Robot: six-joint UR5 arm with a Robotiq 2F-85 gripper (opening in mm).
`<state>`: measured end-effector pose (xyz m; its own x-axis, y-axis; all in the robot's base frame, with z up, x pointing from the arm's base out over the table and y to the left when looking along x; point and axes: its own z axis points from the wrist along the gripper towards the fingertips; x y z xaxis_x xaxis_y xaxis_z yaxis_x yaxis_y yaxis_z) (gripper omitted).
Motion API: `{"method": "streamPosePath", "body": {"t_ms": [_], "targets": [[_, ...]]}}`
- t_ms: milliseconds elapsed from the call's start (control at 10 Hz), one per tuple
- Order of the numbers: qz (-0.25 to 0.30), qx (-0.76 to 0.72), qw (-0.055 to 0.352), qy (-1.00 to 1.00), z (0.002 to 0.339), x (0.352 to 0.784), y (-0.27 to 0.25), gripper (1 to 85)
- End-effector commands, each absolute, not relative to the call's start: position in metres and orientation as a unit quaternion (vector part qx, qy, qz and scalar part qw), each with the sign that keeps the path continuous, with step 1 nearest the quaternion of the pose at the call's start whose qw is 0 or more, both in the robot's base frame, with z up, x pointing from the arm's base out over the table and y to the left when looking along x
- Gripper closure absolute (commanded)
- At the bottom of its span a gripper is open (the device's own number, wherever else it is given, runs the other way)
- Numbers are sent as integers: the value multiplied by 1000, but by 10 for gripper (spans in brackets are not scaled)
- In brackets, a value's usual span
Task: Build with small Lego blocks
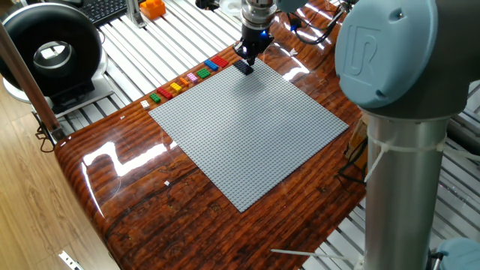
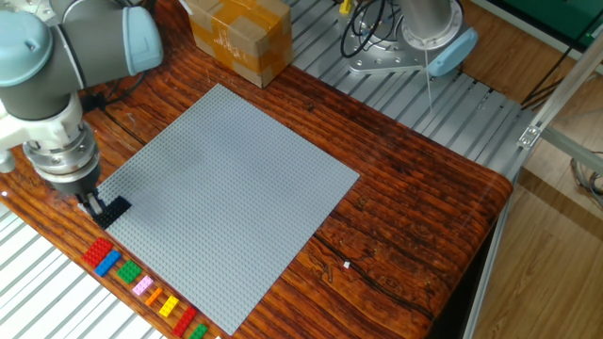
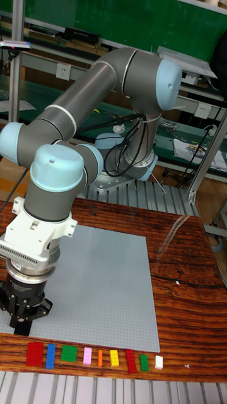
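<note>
Several small Lego blocks lie in a row on the wooden table just off the grey baseplate [image 1: 247, 127], from a red one [image 1: 219, 60] to a white one [image 1: 154, 97]. The same row shows in the other fixed view [image 2: 141, 285] and in the tall fixed view [image 3: 88, 356]. A dark block [image 2: 114, 211] lies on the plate's corner nearest the row. My gripper [image 2: 92, 203] hangs low just beside that block, over the plate's edge. Its fingertips look close together, and their gap is too small to read. In the tall fixed view the dark block shows just below the gripper's fingers.
A cardboard box [image 2: 237, 38] stands at the plate's far corner. The robot's base [image 2: 415, 38] sits on the slatted bench beyond. A black round device [image 1: 51, 52] and an orange plastic object [image 1: 152, 8] lie off the table. The arm's thick column [image 1: 397, 150] rises at the right.
</note>
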<state>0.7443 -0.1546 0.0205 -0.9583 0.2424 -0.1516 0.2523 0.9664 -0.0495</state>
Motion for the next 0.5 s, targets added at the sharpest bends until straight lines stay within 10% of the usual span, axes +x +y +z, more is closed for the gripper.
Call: {"method": "streamPosePath", "body": {"t_ms": [0, 400], "targets": [[-10, 144, 89, 986, 23, 767, -147, 847], [7, 160, 107, 981, 24, 784, -140, 847]]}}
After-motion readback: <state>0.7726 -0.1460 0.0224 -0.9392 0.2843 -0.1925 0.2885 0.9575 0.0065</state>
